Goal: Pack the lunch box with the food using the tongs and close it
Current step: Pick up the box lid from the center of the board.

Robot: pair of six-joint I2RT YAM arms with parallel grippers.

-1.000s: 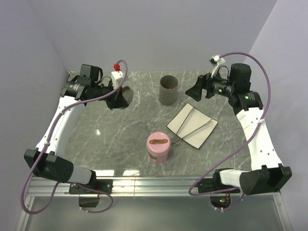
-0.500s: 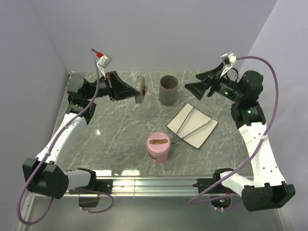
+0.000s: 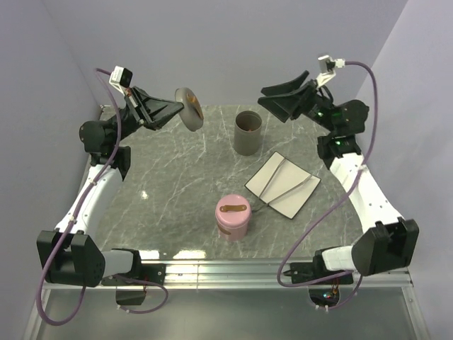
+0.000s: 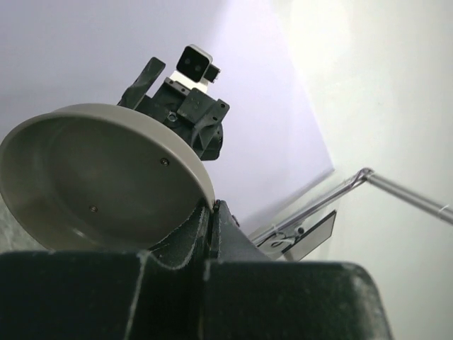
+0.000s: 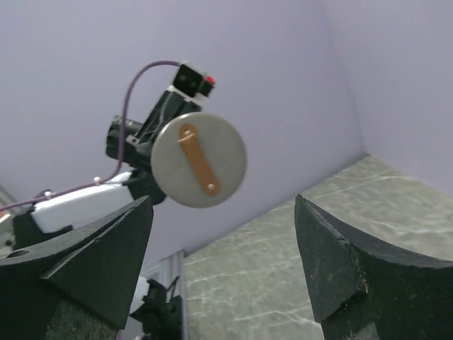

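Upper left of top view: left gripper (image 3: 182, 108) clamped tight on rim of tilted grey lid (image 3: 190, 108), high above table (image 3: 163, 184). Upper right: right gripper (image 3: 273, 99) wide apart, empty, aloft. Centre right: tongs (image 3: 290, 190) flat on white plate (image 3: 291, 202), near open grey canister (image 3: 248, 132).

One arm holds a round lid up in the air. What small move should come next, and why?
Probably pass the grey lid to the right gripper: the left fingers pinch its rim in mid-air, the grey pot stands open, and the tongs lie untouched on the plate.
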